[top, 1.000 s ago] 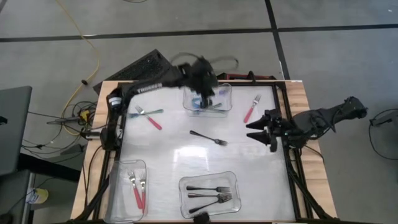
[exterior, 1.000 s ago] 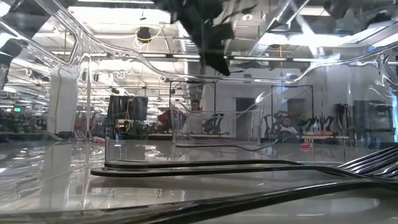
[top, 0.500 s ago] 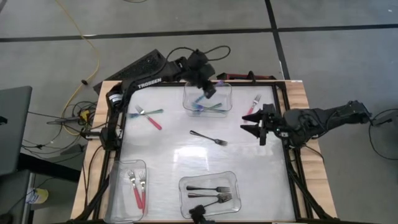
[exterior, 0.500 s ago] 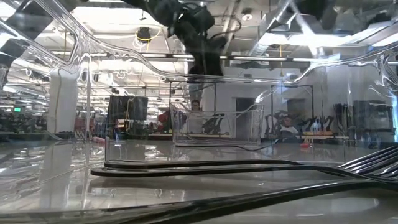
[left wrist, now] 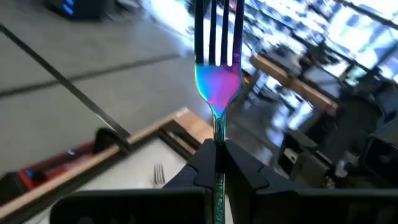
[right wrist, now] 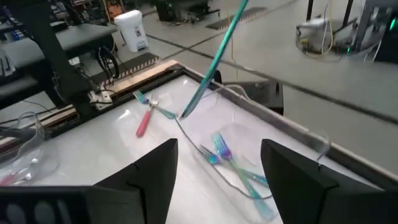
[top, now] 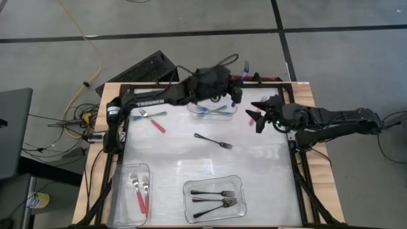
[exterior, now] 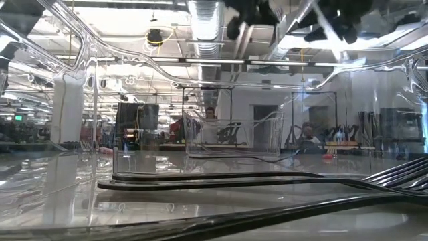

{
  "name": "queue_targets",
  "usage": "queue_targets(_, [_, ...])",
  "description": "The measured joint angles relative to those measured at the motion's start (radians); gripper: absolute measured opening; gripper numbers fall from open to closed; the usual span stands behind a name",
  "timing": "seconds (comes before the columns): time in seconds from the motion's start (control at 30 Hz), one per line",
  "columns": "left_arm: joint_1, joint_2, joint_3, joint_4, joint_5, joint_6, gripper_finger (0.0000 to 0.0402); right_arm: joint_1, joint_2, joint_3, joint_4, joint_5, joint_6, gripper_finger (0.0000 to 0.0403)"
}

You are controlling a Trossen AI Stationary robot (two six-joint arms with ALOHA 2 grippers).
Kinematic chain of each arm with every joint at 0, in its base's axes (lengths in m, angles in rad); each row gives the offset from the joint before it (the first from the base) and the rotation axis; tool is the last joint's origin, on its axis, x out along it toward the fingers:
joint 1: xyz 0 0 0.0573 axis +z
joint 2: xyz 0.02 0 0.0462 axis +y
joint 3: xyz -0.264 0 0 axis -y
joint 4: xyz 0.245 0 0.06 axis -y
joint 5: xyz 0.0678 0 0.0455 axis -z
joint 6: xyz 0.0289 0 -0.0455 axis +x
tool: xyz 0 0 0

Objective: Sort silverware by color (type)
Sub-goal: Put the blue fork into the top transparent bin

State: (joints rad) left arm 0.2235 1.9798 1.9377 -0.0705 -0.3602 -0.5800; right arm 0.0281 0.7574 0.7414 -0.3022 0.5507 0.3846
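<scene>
Black forks [top: 213, 197] and two red ones [top: 140, 189] are binned. Left gripper [top: 236, 93], at twelve o'clock, pinches a teal fork [left wrist: 217, 81]; right gripper [top: 257, 116] gapes empty. Four forks remain loose.

A glossy iridescent metal fork [left wrist: 217, 74] is seen, clear smooth plastic bins [top: 212, 198], a glossy white tabletop [top: 191, 159] framed in pale wood [top: 306, 90].

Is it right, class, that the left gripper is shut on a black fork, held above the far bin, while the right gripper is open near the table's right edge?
Not quite: the left gripper is shut on a teal iridescent fork, not a black one, as the left wrist view shows. The rest stands: it is above the far bin, and the right gripper is open near the table's right edge.
</scene>
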Motion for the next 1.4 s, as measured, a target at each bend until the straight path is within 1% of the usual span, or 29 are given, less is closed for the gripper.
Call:
queue_targets(0.03, [-0.02,-0.001,0.0,0.001,-0.037,0.001,0.0,-0.008,0.0,0.0,0.01,0.004,-0.018,0.025])
queue_targets(0.1, [-0.049,0.001,-0.001,0.02,-0.054,0.016,0.0,-0.019,0.017,0.0,0.053,0.002,-0.055,0.0245])
queue_targets(0.27, [-0.078,-0.001,-0.001,-0.014,-0.12,0.049,0.0,-0.023,0.091,0.0,0.198,-0.083,-0.123,0.024])
queue_targets(0.4, [-0.079,-0.026,-0.002,-0.044,-0.128,0.062,0.0,-0.026,0.141,0.001,0.252,-0.079,-0.123,0.024])
queue_targets(0.5, [-0.103,-0.064,-0.002,-0.048,-0.125,0.076,0.0,-0.046,0.181,0.001,0.31,-0.08,-0.123,0.024])
queue_targets(0.6, [-0.127,-0.087,-0.019,-0.016,-0.136,0.079,0.0,-0.052,0.229,0.001,0.384,-0.124,-0.125,0.024])
queue_targets(0.67, [-0.137,-0.096,-0.052,0.022,-0.142,0.089,0.0,-0.051,0.263,0.0,0.435,-0.152,-0.14,0.024])
queue_targets(0.77, [-0.146,-0.119,-0.117,0.079,-0.144,0.083,0.0,-0.049,0.304,0.0,0.501,-0.154,-0.158,0.024])
queue_targets(0.9, [-0.154,-0.159,-0.218,0.165,-0.145,0.047,0.0,-0.052,0.339,0.0,0.521,-0.15,-0.157,0.0238])
queue_targets(0.97, [-0.154,-0.178,-0.265,0.197,-0.145,0.03,0.0,-0.055,0.346,0.0,0.522,-0.132,-0.154,0.0231])
queue_targets(1.03, [-0.154,-0.203,-0.311,0.237,-0.147,0.013,0.0,-0.057,0.345,0.0,0.524,-0.129,-0.15,0.0214])
queue_targets(1.1, [-0.154,-0.233,-0.349,0.26,-0.161,0.001,0.0,-0.058,0.344,0.0,0.523,-0.117,-0.149,0.0187])
queue_targets(1.17, [-0.154,-0.258,-0.382,0.275,-0.178,-0.014,0.0,-0.058,0.343,0.0,0.522,-0.106,-0.15,0.0151])
queue_targets(1.33, [-0.157,-0.277,-0.442,0.3,-0.188,-0.035,0.0,-0.065,0.343,0.0,0.522,-0.108,-0.15,0.0038])
queue_targets(1.37, [-0.157,-0.277,-0.449,0.318,-0.187,-0.034,0.0,-0.065,0.343,0.0,0.523,-0.11,-0.152,0.0021])
queue_targets(1.4, [-0.157,-0.277,-0.451,0.324,-0.187,-0.029,0.0,-0.065,0.343,0.0,0.522,-0.113,-0.156,0.0016])
